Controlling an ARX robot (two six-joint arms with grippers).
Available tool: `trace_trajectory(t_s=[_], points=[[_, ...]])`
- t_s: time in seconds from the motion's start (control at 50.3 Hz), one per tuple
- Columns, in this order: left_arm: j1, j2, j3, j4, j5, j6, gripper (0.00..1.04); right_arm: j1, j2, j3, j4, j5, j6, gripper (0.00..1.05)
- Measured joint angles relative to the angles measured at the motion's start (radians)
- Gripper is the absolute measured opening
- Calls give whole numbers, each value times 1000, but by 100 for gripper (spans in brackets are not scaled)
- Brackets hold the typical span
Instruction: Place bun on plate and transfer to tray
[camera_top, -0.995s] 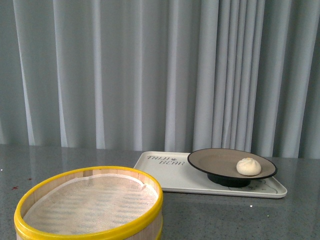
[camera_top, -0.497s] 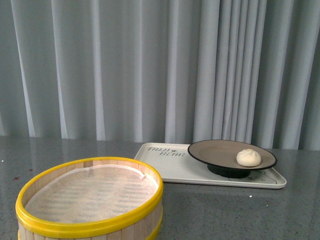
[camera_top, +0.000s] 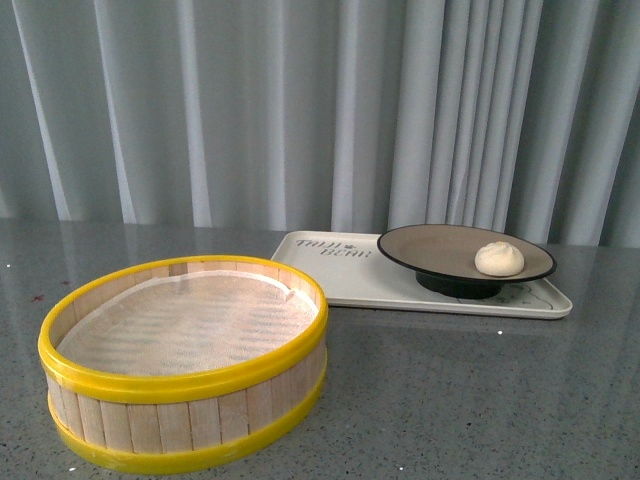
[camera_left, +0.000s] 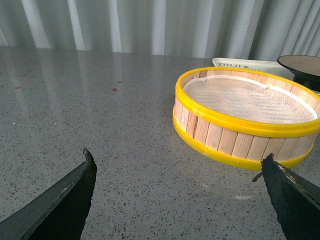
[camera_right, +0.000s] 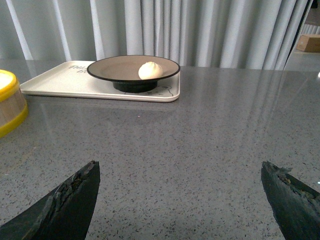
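While the grey speckled table (camera_top: 480, 400) filled the lower half of the front view, the bun (camera_top: 499, 259) sat on the plate (camera_top: 440, 250), toward the plate's right side, at the right middle of the frame. That plate, beige-brown inside with a thin black rim and a dark foot, stood on the right part of the cream-white tray (camera_top: 350, 280), whose dark script lettering showed in its upper left corner. At the lower left of the front view stood a round wooden steamer basket (camera_top: 185, 400) with yellow bands at top and bottom and a pale cloth liner inside; it was apart from the tray. Grey pleated curtains (camera_top: 250, 110) covered the upper half. In the left wrist view, the left gripper (camera_left: 182, 192) had its dark fingers (camera_left: 65, 200) spread wide at the bottom corners of the frame, with nothing between them, and the steamer basket lay at the right middle. In the right wrist view, the right gripper (camera_right: 182, 197) likewise had its fingers (camera_right: 67, 202) released and wide apart over bare table, holding nothing; the bun, plate and tray sat in the upper left of that frame, well apart from the gripper.
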Motion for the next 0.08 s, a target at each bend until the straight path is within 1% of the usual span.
trace_trajectory(t_s=[0.08], points=[[0, 0, 0, 0, 0, 0, 98, 0, 0, 0, 0, 0, 0, 96]])
